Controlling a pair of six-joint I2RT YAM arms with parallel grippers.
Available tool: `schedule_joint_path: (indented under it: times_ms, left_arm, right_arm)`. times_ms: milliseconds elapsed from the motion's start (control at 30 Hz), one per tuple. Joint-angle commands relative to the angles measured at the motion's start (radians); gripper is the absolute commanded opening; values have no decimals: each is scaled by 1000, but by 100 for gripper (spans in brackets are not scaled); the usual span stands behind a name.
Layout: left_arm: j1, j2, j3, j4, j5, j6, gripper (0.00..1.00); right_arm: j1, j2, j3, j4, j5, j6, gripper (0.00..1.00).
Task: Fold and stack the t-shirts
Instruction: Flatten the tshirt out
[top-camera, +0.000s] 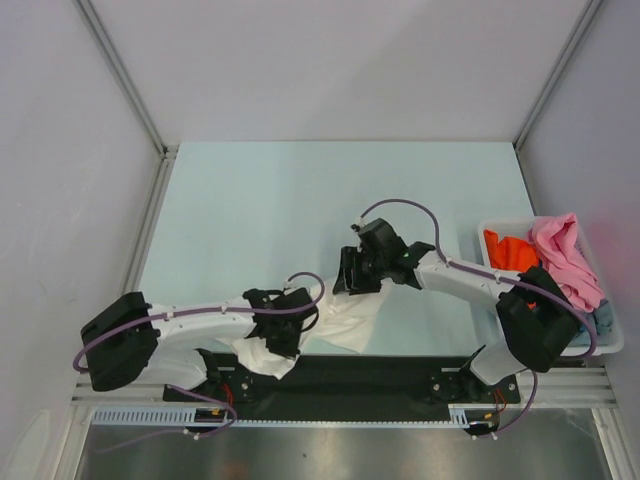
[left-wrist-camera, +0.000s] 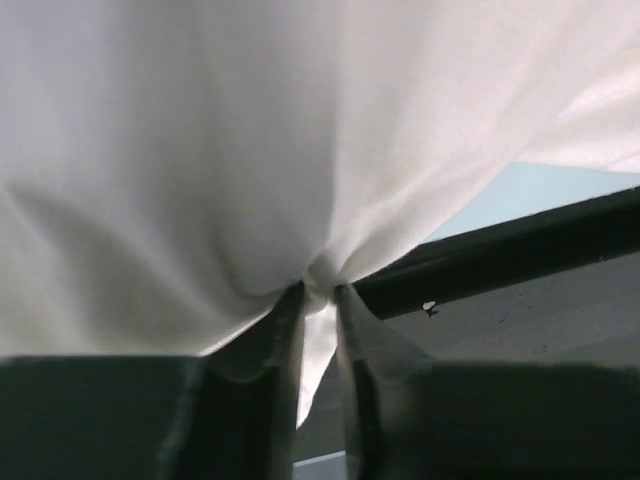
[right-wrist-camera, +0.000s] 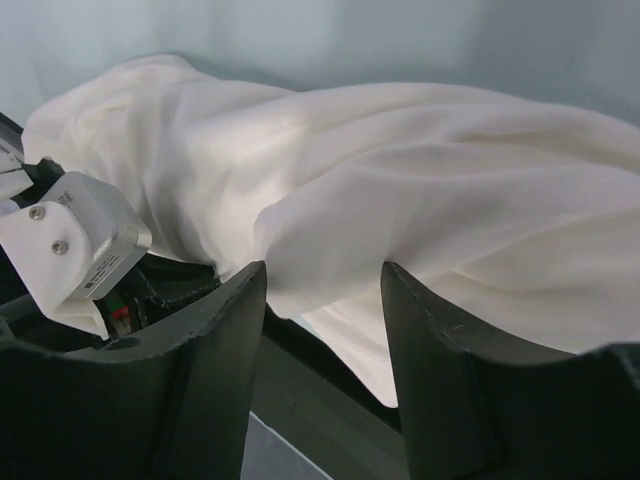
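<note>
Our left gripper (left-wrist-camera: 318, 292) pinches the crumpled white cloth t-shirt (left-wrist-camera: 200, 150) for spreading; our right gripper (right-wrist-camera: 323, 285) straddles a fold, jaws apart.

Three views of one table: one overhead, two wrist close-ups.

The top camera looks steeply down from above and behind the arm bases (top-camera: 215, 388) over the whole table (top-camera: 300, 200). Each wrist camera looks out past its own fingers (left-wrist-camera: 262, 400), very near the white shirt (top-camera: 350, 322). The shirt fills both wrist views and lies near-centre in the overhead one.
</note>
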Motion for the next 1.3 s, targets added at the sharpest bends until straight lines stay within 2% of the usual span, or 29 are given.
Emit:
schedule_joint_path:
  times_ms: [0,67,100,167,200,333,433,567,767,900,967,1100,1267]
  left_arm:
    - [2,-5,-20,52,-6,-48,17]
    - [2,-63,-12,19,-34,-65,3]
    - [2,-89,-3,-3,-49,-69,0]
    - [2,-170,49,-87,-107,-73,1]
    - [2,-197,76,-122,-132,-71,0]
    - [11,-304,294,-358,-279,-56,0]
    - [16,-358,548,-467,-414,-27,0]
    - [21,-392,747,-488,-491,123,0]
    - [21,-430,958,-560,-614,235,0]
    - [21,-456,1026,-540,-730,312,0]
    - [21,-470,1017,-483,-791,349,0]
    - [27,-429,1048,-371,-810,440,0]
    - [28,-393,1048,-454,-861,388,0]
  right_arm:
    - [23,8,19,30,-38,32,54]
    - [18,-6,11,16,-16,27,41]
    - [14,-13,11,-23,-1,18,24]
    - [3,-62,26,-80,63,-29,11]
    - [-20,-85,35,-153,83,-49,0]
    - [-57,-232,115,-373,261,-161,0]
    - [-71,-366,202,-510,423,-207,0]
    - [-77,-518,322,-608,560,-198,0]
    - [-77,-739,406,-705,628,-193,0]
    - [-77,-852,393,-673,642,-267,0]
    - [-77,-897,336,-677,717,-247,0]
    - [-77,-912,339,-579,801,-236,0]
    - [-77,-902,365,-528,872,-276,0]
